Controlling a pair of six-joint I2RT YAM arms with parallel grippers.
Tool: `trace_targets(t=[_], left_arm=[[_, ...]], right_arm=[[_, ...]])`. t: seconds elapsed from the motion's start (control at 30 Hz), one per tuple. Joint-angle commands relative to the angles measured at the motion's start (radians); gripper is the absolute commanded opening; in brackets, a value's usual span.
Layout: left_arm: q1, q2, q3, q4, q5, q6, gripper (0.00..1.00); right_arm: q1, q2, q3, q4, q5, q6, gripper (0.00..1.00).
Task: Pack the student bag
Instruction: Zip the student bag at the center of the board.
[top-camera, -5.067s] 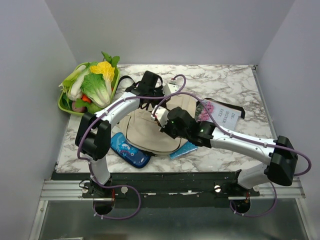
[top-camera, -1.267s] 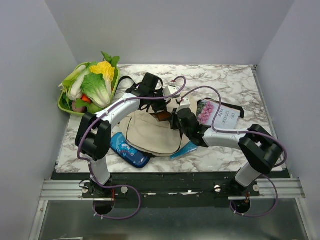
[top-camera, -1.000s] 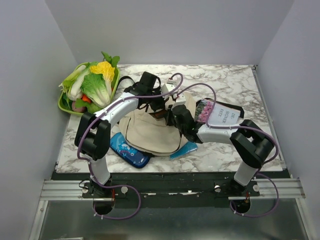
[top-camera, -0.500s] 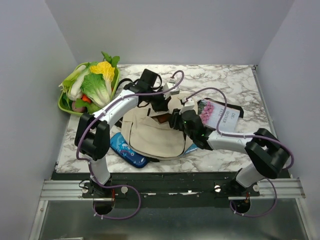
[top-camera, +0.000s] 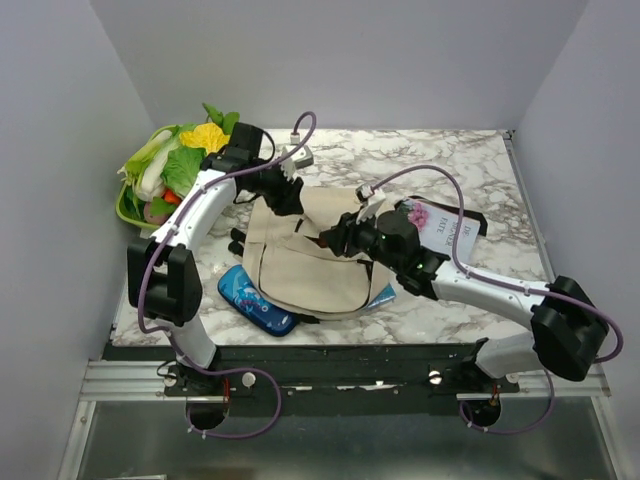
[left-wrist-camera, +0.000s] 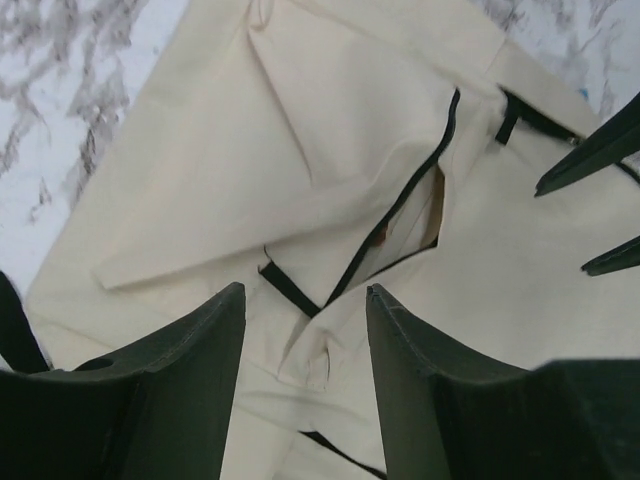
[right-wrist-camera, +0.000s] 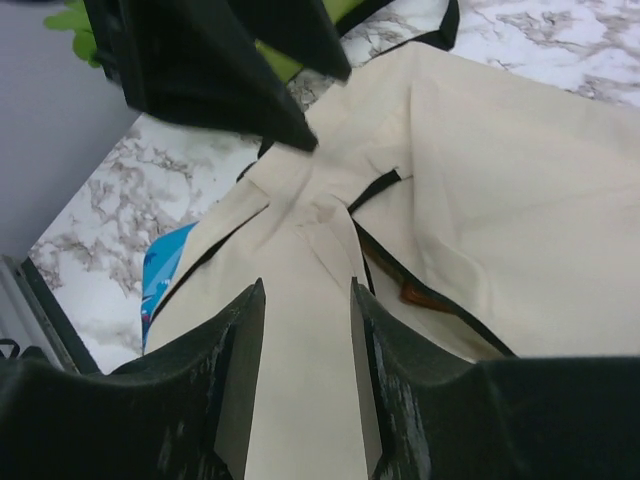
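1. Top external view, near edge of the tabletop (top-camera: 470, 160): a blue pencil case (top-camera: 258, 300) lies toward the near left corner, touching the near left edge of the student bag (top-camera: 300, 265).
2. Student bag: it lies flat at mid-tabletop, left of centre. Its black-trimmed zipper opening (left-wrist-camera: 432, 205) gapes only slightly, with something brown showing inside.
3. Right fingers (right-wrist-camera: 225, 380): parted and holding nothing, they hover above the cloth beside the opening.
4. Left fingers (left-wrist-camera: 185, 375): likewise parted and empty, they hang over the bag's far part, facing the right pair.
5. Far left corner: a green tray (top-camera: 122, 212) of vegetables sits beyond the bag.
6. Judged step: widening the mouth for packing. Each pair should pinch one lip only, top layer alone, close to the black trim, then draw apart and upward. Catching both layers would keep the pocket shut, and a low pull would likely drag the bag across the pencil case.
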Motion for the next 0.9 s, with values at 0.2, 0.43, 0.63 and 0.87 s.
trace_targets(t=[0.2, 0.43, 0.63, 0.87], left_arm=[[0.072, -0.126, -0.323, 0.039, -0.017, 0.361, 0.58], [0.205, -0.118, -0.371, 0.090, 0.182, 0.434, 0.59], [0.227, -0.075, -0.378, 0.090, 0.261, 0.454, 0.63], [0.227, -0.051, -0.360, 0.061, 0.293, 0.480, 0.63]], right_arm=[[-0.041, 0.370, 0.458, -0.269, -0.187, 0.008, 0.56], [-0.093, 0.401, 0.411, -0.183, -0.270, 0.117, 0.57], [-0.118, 0.467, 0.452, -0.166, -0.354, 0.163, 0.59], [-0.122, 0.576, 0.541, -0.283, -0.363, 0.221, 0.57]])
